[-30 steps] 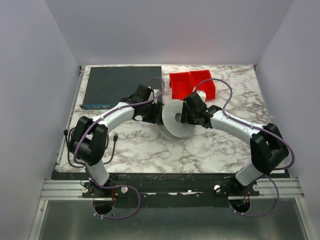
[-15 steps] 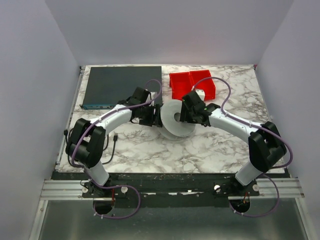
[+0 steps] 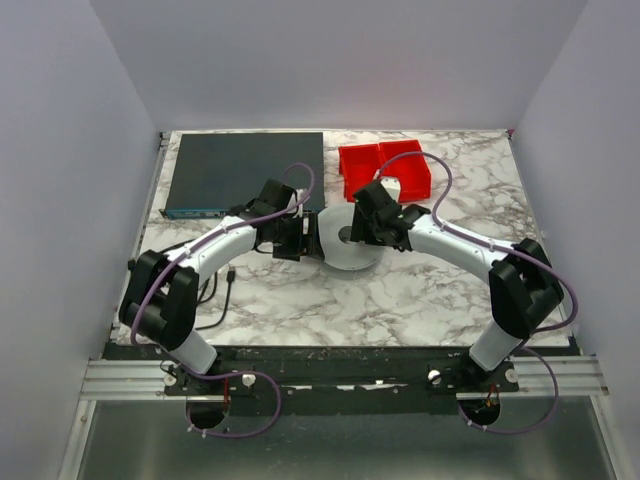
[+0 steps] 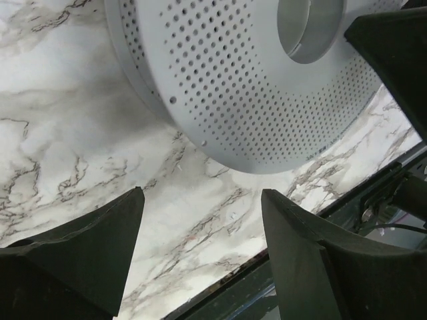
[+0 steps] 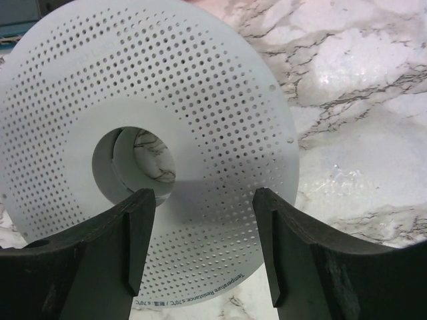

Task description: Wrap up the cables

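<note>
A white perforated spool [image 3: 345, 248] lies on the marble table between the two arms. In the left wrist view the spool [image 4: 253, 87] fills the top, and my left gripper [image 4: 201, 193] stands open just short of its rim, with only bare marble between the fingers. From above, that left gripper [image 3: 312, 238] sits at the spool's left edge. My right gripper [image 5: 203, 193] hangs open over the spool's [image 5: 200, 87] flat face, one fingertip by the hub hole, gripping nothing. In the top view the right gripper [image 3: 358, 228] is over the hub. I can make out the cables in the top view.
A dark flat box [image 3: 245, 170] lies at the back left. Two red bins [image 3: 385, 168] stand behind the spool. Thicker black cords [image 3: 215, 290] trail near the left arm's base. The table's front edge [image 4: 320, 213] runs well clear of the left gripper.
The spool has dropped from a tilt to lie flatter and a little farther left. My left gripper has opened wider. Both arms shifted slightly left.
</note>
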Robot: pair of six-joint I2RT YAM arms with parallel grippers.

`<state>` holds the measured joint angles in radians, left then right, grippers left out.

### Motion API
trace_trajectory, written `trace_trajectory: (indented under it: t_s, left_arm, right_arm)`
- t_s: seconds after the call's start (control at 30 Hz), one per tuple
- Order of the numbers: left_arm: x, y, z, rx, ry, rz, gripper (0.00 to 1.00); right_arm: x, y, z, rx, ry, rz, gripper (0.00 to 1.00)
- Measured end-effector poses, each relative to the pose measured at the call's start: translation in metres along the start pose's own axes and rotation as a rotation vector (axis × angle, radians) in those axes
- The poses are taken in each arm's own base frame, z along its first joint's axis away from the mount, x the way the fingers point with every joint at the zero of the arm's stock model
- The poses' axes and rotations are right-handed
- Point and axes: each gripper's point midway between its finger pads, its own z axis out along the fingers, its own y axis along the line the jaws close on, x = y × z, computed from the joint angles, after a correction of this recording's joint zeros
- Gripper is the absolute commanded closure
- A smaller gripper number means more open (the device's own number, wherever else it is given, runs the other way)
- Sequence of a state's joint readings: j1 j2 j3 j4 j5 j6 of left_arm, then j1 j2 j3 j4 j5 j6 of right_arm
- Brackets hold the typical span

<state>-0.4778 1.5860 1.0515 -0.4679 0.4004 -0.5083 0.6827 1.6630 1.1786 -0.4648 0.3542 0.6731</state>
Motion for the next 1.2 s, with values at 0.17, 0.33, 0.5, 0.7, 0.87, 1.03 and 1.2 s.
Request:
trace_trajectory:
  t_s: [0.17, 0.33, 0.5, 0.7, 0.87, 1.03, 1.2]
  left_arm:
    - [0.0, 0.004, -0.008, -0.042, -0.018, -0.021, 0.26]
    - [-0.001, 0.012, -0.019, -0.11, -0.05, -0.03, 0.24]
    - [-0.01, 0.008, -0.045, -0.146, -0.11, -0.007, 0.15]
    - [-0.036, -0.022, -0.101, -0.105, -0.29, 0.098, 0.01]
    - [-0.051, -0.05, -0.157, -0.061, -0.465, 0.189, 0.01]
    - [-0.053, -0.07, -0.201, -0.021, -0.624, 0.232, 0.01]
    - [-0.052, -0.071, -0.217, -0.018, -0.702, 0.231, 0.01]
  right_arm:
    - [0.003, 0.007, 0.002, -0.004, 0.003, -0.006, 0.32]
    - [0.003, 0.008, 0.001, -0.006, 0.004, -0.007, 0.3]
    - [-0.009, 0.017, -0.007, -0.037, -0.013, 0.004, 0.19]
    - [-0.046, 0.029, -0.05, -0.132, -0.107, 0.047, 0.0]
    - [-0.088, 0.032, -0.119, -0.263, -0.265, 0.102, 0.0]
    - [-0.117, 0.021, -0.184, -0.386, -0.434, 0.181, 0.0]
    - [-0.117, 0.004, -0.203, -0.4, -0.497, 0.214, 0.0]
